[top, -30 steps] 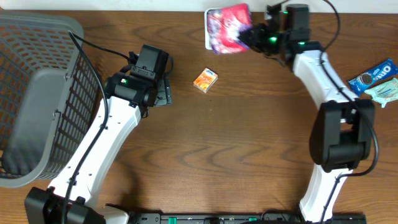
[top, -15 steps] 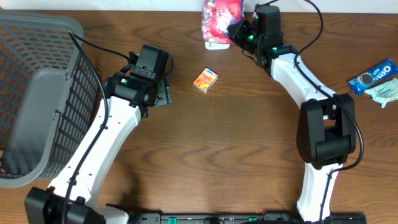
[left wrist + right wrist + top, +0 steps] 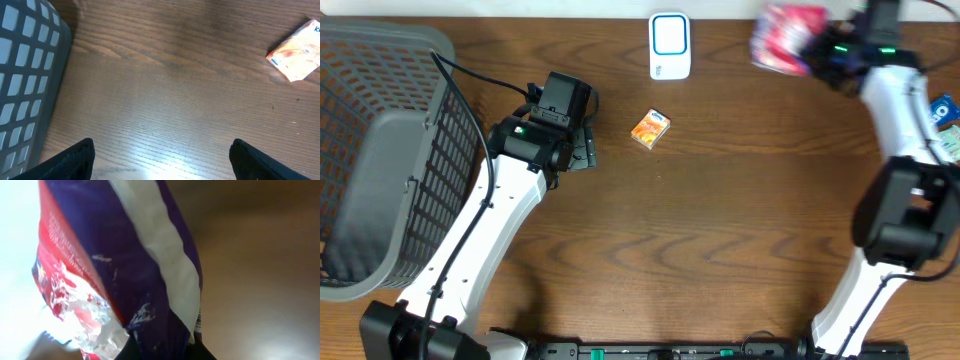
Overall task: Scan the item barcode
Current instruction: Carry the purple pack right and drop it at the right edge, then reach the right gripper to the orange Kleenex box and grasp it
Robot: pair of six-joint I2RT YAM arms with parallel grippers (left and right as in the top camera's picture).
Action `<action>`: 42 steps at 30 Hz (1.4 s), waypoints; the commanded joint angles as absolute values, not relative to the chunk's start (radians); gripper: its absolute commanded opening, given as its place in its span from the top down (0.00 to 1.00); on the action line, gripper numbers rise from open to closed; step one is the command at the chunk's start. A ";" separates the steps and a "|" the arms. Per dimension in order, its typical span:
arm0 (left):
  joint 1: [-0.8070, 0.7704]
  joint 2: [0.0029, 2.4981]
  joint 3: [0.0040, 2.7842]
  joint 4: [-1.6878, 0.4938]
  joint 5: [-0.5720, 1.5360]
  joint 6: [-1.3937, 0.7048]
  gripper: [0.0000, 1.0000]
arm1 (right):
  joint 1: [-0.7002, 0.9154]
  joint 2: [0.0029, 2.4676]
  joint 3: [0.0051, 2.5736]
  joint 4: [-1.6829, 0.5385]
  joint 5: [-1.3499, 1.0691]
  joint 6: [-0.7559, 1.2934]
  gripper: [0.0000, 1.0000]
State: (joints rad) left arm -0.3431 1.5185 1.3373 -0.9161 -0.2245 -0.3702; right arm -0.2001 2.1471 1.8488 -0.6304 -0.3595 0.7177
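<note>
One relation governs your next move: the scanner (image 3: 669, 45) lies well left of the bag (image 3: 788, 24), which the right pincer (image 3: 815, 48) clamps; the left pincer (image 3: 162, 160) stands wide, empty.

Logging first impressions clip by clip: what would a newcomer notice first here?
A red and purple snack bag, blurred, held at the far right by the right gripper, jaws shut on it. Next come the white scanner at the far middle and the big grey basket on the left, with a small orange box between the arms.
</note>
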 commanded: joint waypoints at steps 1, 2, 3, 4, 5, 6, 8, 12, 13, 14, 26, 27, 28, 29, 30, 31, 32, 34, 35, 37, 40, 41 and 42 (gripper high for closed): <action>-0.342 1.524 1.345 -0.919 -0.244 -0.379 0.14 | -0.325 2.143 1.870 -0.765 -0.190 0.592 0.99; -0.342 1.524 1.345 -0.919 -0.244 -0.379 0.14 | -0.358 2.143 1.870 -0.795 -0.159 0.560 0.99; -0.342 1.524 1.345 -0.919 -0.244 -0.379 0.14 | -0.387 2.143 1.869 -0.811 -0.141 0.523 0.99; -0.342 1.524 1.345 -0.919 -0.244 -0.379 0.14 | -0.411 2.143 1.869 -0.817 -0.138 0.488 0.98; -0.342 1.524 1.345 -0.919 -0.244 -0.379 0.14 | -0.436 2.143 1.869 -0.822 -0.139 0.449 0.96; -0.342 1.524 1.345 -0.919 -0.244 -0.379 0.14 | -0.453 2.143 1.869 -0.824 -0.139 0.429 0.94; -0.342 1.524 1.345 -0.919 -0.244 -0.379 0.14 | -0.491 2.143 1.869 -0.824 -0.140 0.383 0.81; -0.342 1.524 1.345 -0.919 -0.244 -0.379 0.14 | -0.536 2.144 1.869 -0.818 -0.139 0.343 0.42; -0.342 1.524 1.345 -0.919 -0.244 -0.379 0.14 | -0.543 2.144 1.869 -0.818 -0.139 0.343 0.32; -0.342 1.524 1.345 -0.919 -0.244 -0.379 0.14 | -0.547 2.144 1.869 -0.820 -0.140 0.343 0.26; -0.342 1.524 1.345 -0.919 -0.244 -0.379 0.14 | -0.457 2.144 1.870 -0.911 -0.661 0.205 0.15; -0.342 1.524 1.345 -0.919 -0.244 -0.379 0.14 | -0.436 2.144 1.870 -0.918 -0.678 0.191 0.15; -0.342 1.524 1.345 -0.919 -0.244 -0.379 0.14 | -0.418 2.144 1.870 -0.922 -0.681 0.181 0.15; -0.342 1.524 1.345 -0.919 -0.244 -0.379 0.14 | -0.398 2.144 1.870 -0.925 -0.678 0.174 0.14; -0.342 1.524 1.345 -0.919 -0.244 -0.379 0.14 | -0.377 2.144 1.870 -0.925 -0.663 0.175 0.14; -0.342 1.524 1.345 -0.919 -0.244 -0.379 0.14 | -0.358 2.143 1.870 -0.923 -0.633 0.180 0.11; -0.342 1.524 1.345 -0.919 -0.244 -0.379 0.14 | -0.342 2.144 1.870 -0.920 -0.585 0.200 0.07; -0.342 1.524 1.345 -0.919 -0.244 -0.379 0.14 | -0.321 2.143 1.870 -0.920 -0.532 0.231 0.07; -0.342 1.524 1.345 -0.919 -0.244 -0.379 0.14 | -0.311 2.143 1.870 -0.921 -0.539 0.230 0.08; -0.342 1.524 1.345 -0.919 -0.244 -0.379 0.14 | -0.294 2.143 1.870 -0.920 -0.577 0.220 0.08; -0.342 1.524 1.345 -0.919 -0.244 -0.379 0.14 | -0.260 2.143 1.870 -0.913 -0.664 0.188 0.08; -0.342 1.524 1.345 -0.919 -0.244 -0.379 0.14 | -0.234 2.143 1.870 -0.915 -0.689 0.185 0.08; -0.342 1.524 1.345 -0.919 -0.244 -0.379 0.14 | -0.217 2.143 1.870 -0.918 -0.689 0.186 0.08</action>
